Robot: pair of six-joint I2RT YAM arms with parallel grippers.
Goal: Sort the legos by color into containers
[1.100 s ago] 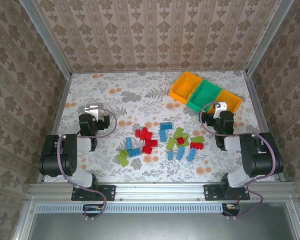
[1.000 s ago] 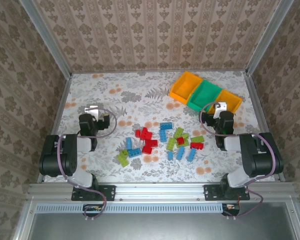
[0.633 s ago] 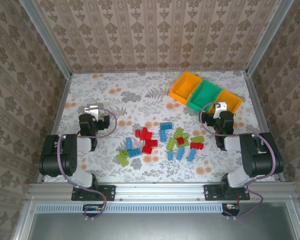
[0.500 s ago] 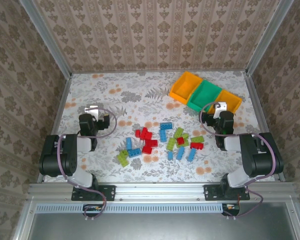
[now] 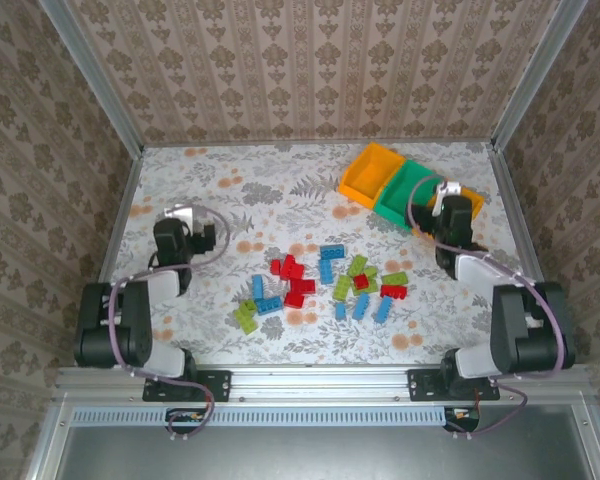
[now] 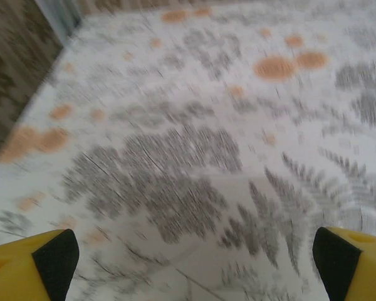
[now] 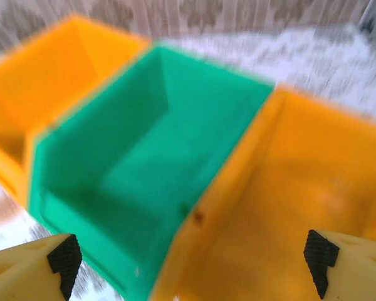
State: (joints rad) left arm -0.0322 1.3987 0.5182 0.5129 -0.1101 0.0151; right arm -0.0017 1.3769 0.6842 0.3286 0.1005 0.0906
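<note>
Legos (image 5: 325, 283) lie loose on the table (image 5: 230, 185), clustered at centre-front. Red ones (image 5: 293, 280) sit left of centre, blue (image 5: 330, 258) and lime green (image 5: 357, 267) are mixed to the right, and a small blue-and-green group (image 5: 255, 302) lies at the near-left edge of the cluster. All are on the floral cloth, well apart from the bins. The bins stand joined in a diagonal row at the far right of the table: left orange bin (image 5: 370, 170), green bin (image 5: 408, 187), right orange bin (image 5: 474, 205). The right gripper (image 5: 446, 192) hangs over the row, about where the green bin meets the right orange bin. In the right wrist view its fingers (image 7: 64, 256) stand wide apart at the two lower corners with nothing between them — open, holding nothing. Below them are the green bin's inside at left of centre and the right orange bin's floor at right; this view is blurred. The left gripper (image 5: 184, 214) is over bare cloth at the left side of the table, well apart from the legos. In the left wrist view its fingers (image 6: 53, 256) are likewise spread to the lower corners — open, nothing held — with blurred fern and orange-spot print beneath.
</note>
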